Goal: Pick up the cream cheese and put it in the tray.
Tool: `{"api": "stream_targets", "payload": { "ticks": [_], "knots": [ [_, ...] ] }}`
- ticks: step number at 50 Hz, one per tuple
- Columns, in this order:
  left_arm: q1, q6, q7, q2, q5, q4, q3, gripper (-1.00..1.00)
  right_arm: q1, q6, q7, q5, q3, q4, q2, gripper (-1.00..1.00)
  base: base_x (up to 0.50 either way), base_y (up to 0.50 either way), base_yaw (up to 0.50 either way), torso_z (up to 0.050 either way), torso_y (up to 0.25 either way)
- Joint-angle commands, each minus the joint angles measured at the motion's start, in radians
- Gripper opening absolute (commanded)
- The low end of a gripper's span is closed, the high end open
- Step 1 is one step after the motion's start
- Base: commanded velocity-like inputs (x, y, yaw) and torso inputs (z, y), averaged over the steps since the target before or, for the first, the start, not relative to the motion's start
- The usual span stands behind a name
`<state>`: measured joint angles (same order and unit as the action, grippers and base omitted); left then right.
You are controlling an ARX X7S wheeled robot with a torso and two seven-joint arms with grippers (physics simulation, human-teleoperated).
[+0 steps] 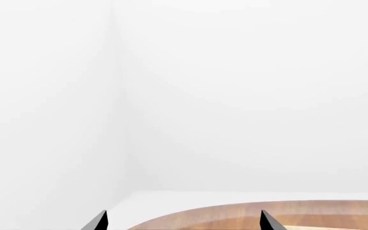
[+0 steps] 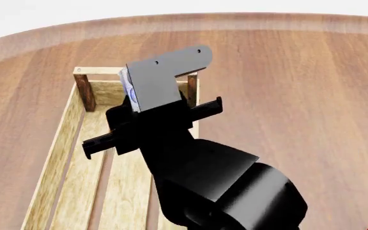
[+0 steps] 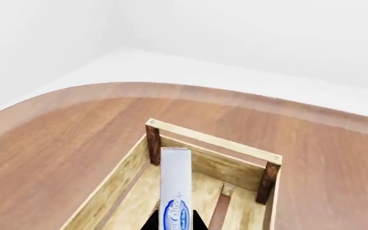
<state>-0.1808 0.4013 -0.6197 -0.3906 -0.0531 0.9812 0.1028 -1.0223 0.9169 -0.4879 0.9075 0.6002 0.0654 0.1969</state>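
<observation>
One box in play: cream cheese [image 3: 176,187] pinched edge-on in right gripper [image 3: 173,221], held over far end of tray [image 3: 212,140], near end rail and corner posts. Seen from head view only as a pale sliver [image 2: 127,85] beside the grey bracket of the right arm [image 2: 197,163], above the tray's far corner [image 2: 82,91]. Left gripper [image 1: 182,221] parked off to the side, tips apart with nothing between, pointing past the table [image 1: 248,213] edge at blank wall. Judged as the placing step, box not yet down. Best done by lowering straight until box close to slats, keeping clear of end rail and side wall, then opening jaws slowly so box tipped flat rather than bouncing out. Height above tray floor not readable. Risk judged: box landing on rail or leaning on a post if released too far forward.
</observation>
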Motion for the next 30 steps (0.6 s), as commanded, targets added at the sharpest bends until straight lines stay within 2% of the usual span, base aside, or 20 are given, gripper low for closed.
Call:
{"api": "stream_targets", "payload": {
  "ticks": [1,9,15,26,30],
  "knots": [
    [0.003,-0.018,0.022,0.016,0.024,-0.044,-0.01,1.0,-0.074,-0.008,0.108,0.021,-0.033,-0.251,-0.087,-1.0,0.0,0.0,0.0,0.0,0.0],
    [-0.001,-0.022,0.02,0.014,0.022,-0.045,-0.012,1.0,-0.114,0.029,0.147,0.047,-0.008,-0.348,-0.129,-1.0,0.0,0.0,0.0,0.0,0.0],
    [-0.004,-0.025,0.018,0.012,0.018,-0.047,-0.017,1.0,-0.178,0.089,0.151,0.058,0.024,-0.524,-0.181,-1.0,0.0,0.0,0.0,0.0,0.0],
    [-0.002,-0.026,0.016,0.01,0.018,-0.053,-0.013,1.0,-0.197,0.069,0.131,0.141,0.072,-0.66,-0.19,-1.0,0.0,0.0,0.0,0.0,0.001],
    [0.005,-0.024,0.016,0.01,0.021,-0.06,-0.004,1.0,-0.214,0.045,0.134,0.198,0.136,-0.723,-0.194,-1.0,0.0,0.0,0.0,0.0,0.0]
  ]
}}
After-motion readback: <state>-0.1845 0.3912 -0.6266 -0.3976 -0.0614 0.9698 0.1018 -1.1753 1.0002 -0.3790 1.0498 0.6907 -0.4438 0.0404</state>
